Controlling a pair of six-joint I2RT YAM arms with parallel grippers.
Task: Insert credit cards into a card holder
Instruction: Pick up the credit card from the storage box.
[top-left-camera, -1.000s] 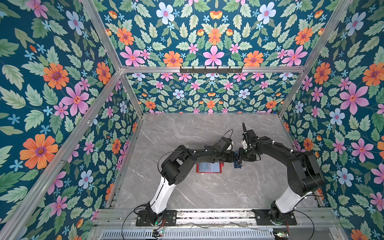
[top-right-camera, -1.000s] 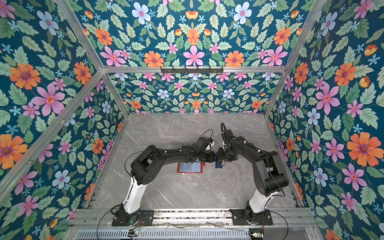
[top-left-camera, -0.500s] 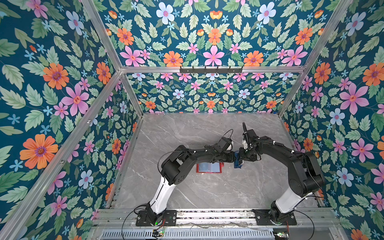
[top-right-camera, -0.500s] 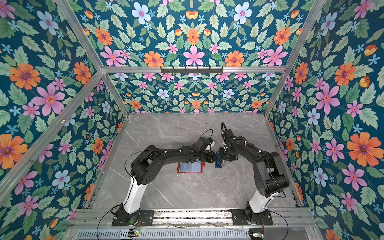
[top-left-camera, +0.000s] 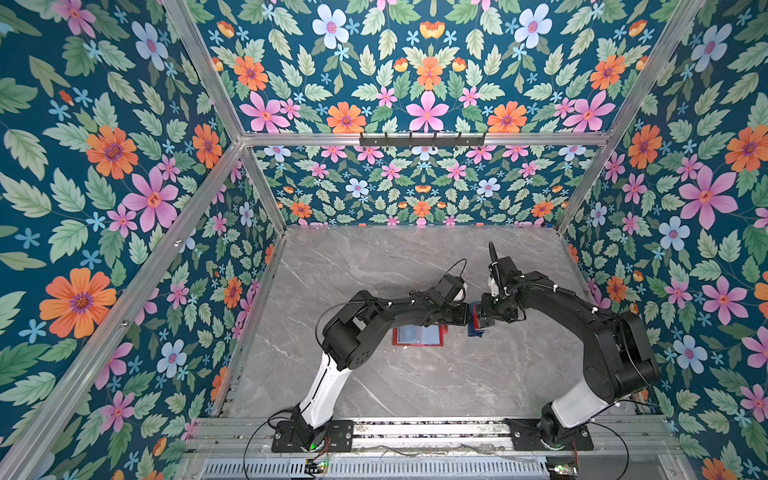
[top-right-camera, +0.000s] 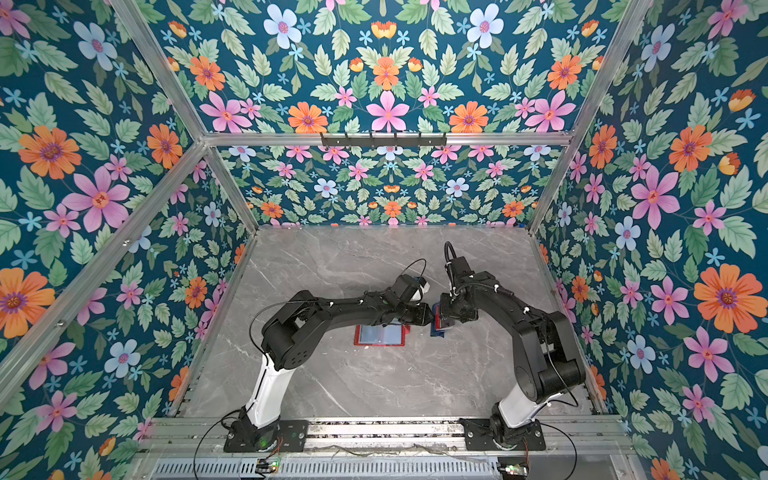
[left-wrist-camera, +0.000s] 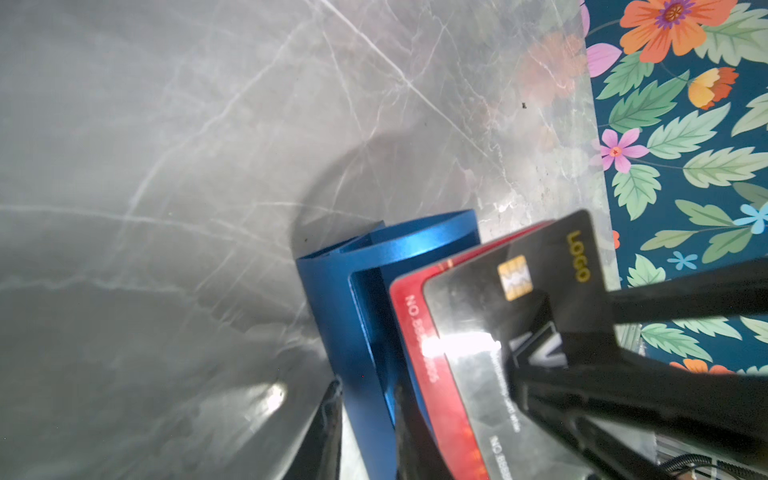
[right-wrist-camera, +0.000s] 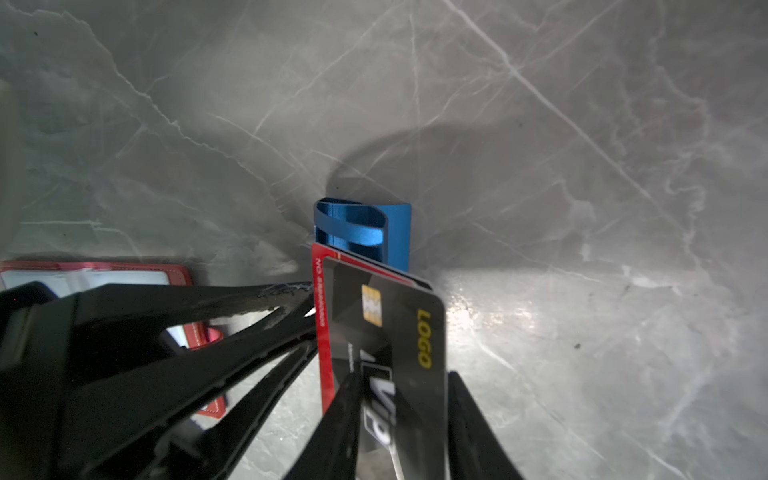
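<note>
The red card holder (top-left-camera: 417, 336) (top-right-camera: 380, 334) lies open on the marble table, its clear sleeves up; its edge (right-wrist-camera: 95, 274) also shows in the right wrist view. To its right stands a small blue tray (top-left-camera: 473, 331) (left-wrist-camera: 340, 291) (right-wrist-camera: 397, 232) with a red credit card (left-wrist-camera: 411, 316) (right-wrist-camera: 322, 291) and a black "LOGO" credit card (left-wrist-camera: 478, 303) (right-wrist-camera: 399, 307) leaning in it. My left gripper (top-left-camera: 467, 313) (left-wrist-camera: 365, 390) is shut on the tray's wall. My right gripper (top-left-camera: 482, 318) (right-wrist-camera: 403, 376) straddles the black card, jaws a little apart, one finger against its face.
Both arms meet over the middle of the table (top-left-camera: 415, 386). Flowered walls enclose it on three sides, and a metal rail (top-left-camera: 415, 428) with the arm bases runs along the front.
The right gripper's jaws have narrowed a little round the black card. The left arm and the tray have not visibly moved.
</note>
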